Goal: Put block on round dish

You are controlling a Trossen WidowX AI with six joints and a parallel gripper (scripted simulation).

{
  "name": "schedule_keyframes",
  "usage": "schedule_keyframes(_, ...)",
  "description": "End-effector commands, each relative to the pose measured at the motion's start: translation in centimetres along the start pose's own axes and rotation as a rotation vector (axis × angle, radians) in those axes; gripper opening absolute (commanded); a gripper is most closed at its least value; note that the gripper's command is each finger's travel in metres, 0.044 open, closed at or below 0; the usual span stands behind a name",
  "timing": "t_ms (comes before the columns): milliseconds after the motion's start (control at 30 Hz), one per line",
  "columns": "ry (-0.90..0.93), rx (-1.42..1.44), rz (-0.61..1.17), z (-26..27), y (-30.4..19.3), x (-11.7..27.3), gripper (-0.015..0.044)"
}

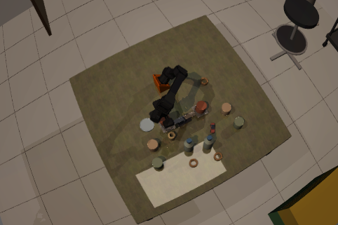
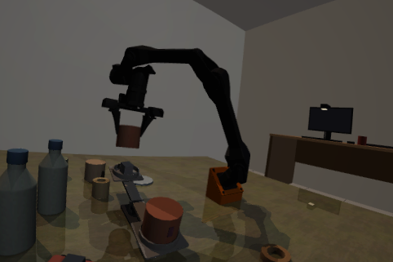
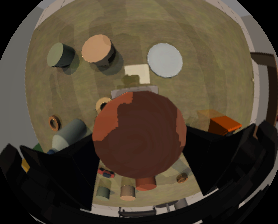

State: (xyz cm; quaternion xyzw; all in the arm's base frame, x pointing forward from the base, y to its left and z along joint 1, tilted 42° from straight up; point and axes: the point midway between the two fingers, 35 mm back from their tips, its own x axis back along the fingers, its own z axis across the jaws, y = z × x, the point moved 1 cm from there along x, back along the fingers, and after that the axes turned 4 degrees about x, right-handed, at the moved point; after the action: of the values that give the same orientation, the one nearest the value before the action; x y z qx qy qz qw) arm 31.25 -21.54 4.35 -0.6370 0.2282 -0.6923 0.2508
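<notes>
My gripper (image 1: 162, 120) (image 2: 129, 134) (image 3: 138, 131) is shut on a red cup (image 2: 129, 140) (image 3: 139, 145) and holds it in the air above the far end of the balance (image 1: 180, 121) (image 2: 133, 192). In the exterior view, a small dark block (image 2: 127, 167) sits uncovered inside the ring on that end, below the held cup. The other red cup (image 1: 200, 106) (image 2: 162, 221) (image 3: 146, 183) stands upright on the opposite end. The pale round dish (image 1: 146, 125) (image 2: 146, 180) (image 3: 165, 60) lies close beside the uncovered end. No cup is above the dish.
Two bottles (image 1: 188, 145) (image 1: 208, 142) stand beside the balance. A tan cylinder (image 1: 152, 144) (image 2: 94, 170) (image 3: 98, 49) stands near the dish, with a small hollow cylinder (image 1: 171, 135) (image 2: 100, 188) close to the balance. A toy car (image 1: 212, 127), rings and green cylinders stand farther off.
</notes>
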Motion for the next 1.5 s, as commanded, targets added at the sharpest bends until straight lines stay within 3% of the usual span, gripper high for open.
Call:
schedule_keyframes(0,0.001,-0.001,0.0,0.0,0.02,-0.01,0.0)
schedule_keyframes(1467,-0.001,0.0,-0.003,-0.6,0.8,-0.18,0.0)
